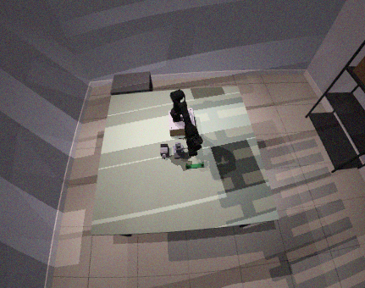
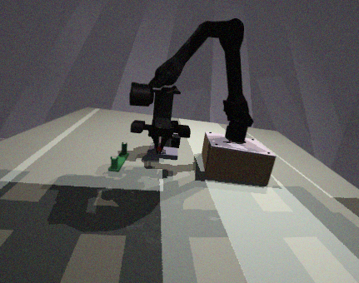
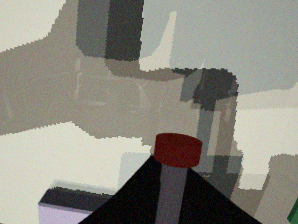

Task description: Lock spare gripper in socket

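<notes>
My gripper (image 2: 159,149) (image 3: 162,165) points down and is shut on the lock pin, just below its red head. The lock pin (image 3: 178,150) (image 2: 159,150) shows its red head and part of its grey shaft in the wrist view. Its far end is hidden, so I cannot tell how far it sits in the socket. The mount (image 1: 179,151) (image 2: 170,154) (image 3: 62,214) is beside and partly behind the fingers, with a pale lilac base. The spare gripper (image 1: 164,150) is a small grey and black block left of the mount in the top view.
A green holder (image 1: 195,165) (image 2: 120,161) (image 3: 294,214) with two upright posts stands near the fingers, on the side away from the arm's base. The arm's base sits on a brown box (image 1: 177,132) (image 2: 236,166) with a pale top. Strong shadows cross the table.
</notes>
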`<action>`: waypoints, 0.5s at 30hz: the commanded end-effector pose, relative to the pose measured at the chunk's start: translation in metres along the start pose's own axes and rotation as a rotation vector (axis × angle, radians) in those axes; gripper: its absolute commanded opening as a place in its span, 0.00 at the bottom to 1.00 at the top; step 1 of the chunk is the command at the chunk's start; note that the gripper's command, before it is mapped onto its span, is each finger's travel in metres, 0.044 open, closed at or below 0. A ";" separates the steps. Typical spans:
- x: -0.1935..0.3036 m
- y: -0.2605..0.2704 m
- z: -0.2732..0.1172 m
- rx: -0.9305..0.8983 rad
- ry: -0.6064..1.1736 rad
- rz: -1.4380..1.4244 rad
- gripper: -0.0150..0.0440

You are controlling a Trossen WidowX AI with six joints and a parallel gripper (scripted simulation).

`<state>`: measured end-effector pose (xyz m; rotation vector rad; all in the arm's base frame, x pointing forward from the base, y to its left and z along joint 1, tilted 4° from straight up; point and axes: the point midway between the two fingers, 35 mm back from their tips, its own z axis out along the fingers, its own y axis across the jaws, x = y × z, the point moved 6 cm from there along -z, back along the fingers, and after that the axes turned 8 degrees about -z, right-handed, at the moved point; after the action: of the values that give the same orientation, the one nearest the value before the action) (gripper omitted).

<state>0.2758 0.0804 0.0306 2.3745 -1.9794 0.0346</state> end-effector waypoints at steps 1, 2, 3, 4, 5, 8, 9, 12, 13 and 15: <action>0.001 0.000 0.000 0.001 0.003 -0.005 0.25; 0.001 0.000 0.000 0.002 -0.004 -0.003 0.25; 0.001 0.000 -0.001 0.003 -0.012 -0.001 0.25; 0.001 0.000 -0.002 0.005 -0.024 0.003 0.25; 0.001 -0.001 -0.002 0.006 -0.037 0.007 0.25; 0.002 -0.001 -0.005 0.012 -0.081 0.019 0.25; 0.003 -0.002 -0.006 0.014 -0.095 0.023 0.25; 0.003 -0.002 -0.008 0.019 -0.128 0.033 0.25; 0.003 -0.002 -0.008 0.019 -0.128 0.032 0.25; 0.002 -0.002 -0.008 0.020 -0.131 0.031 0.25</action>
<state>0.2787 0.0774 0.0374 2.3988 -2.0738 -0.0735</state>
